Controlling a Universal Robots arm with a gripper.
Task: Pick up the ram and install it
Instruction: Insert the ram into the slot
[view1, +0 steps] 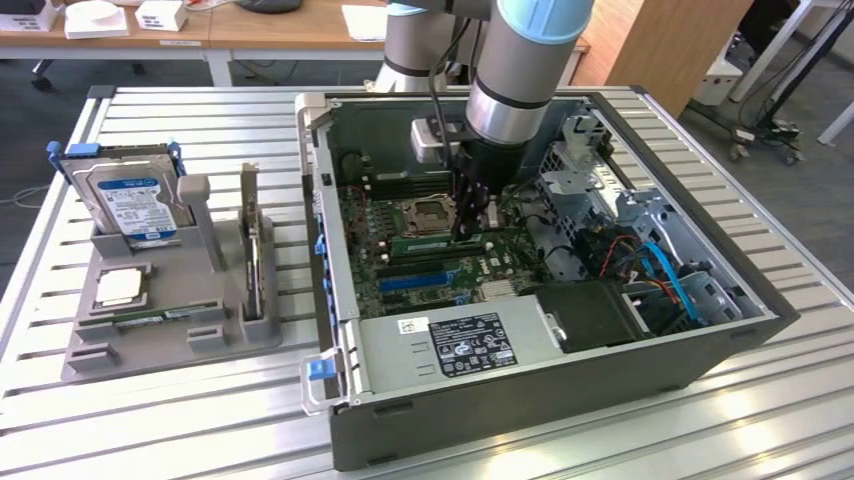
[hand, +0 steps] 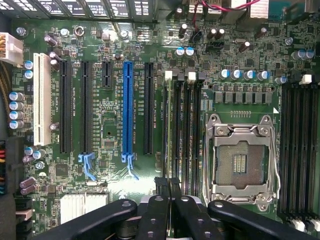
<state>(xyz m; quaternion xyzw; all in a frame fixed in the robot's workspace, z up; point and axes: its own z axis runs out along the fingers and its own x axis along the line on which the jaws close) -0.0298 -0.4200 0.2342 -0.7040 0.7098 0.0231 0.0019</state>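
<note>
Jaws pressed together hang inside the open computer case (view1: 534, 385), low over the motherboard (hand: 107, 112) beside the CPU socket (hand: 240, 161), at the exterior view's right end of the green ram (view1: 424, 243), which stands on edge in a slot.

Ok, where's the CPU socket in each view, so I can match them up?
Exterior view: the CPU socket is near the picture's middle, just to the exterior view's left of the gripper.
Wrist view: the metal-framed CPU socket sits between two banks of black memory slots.
Shared landmark: the blue expansion slot.
</note>
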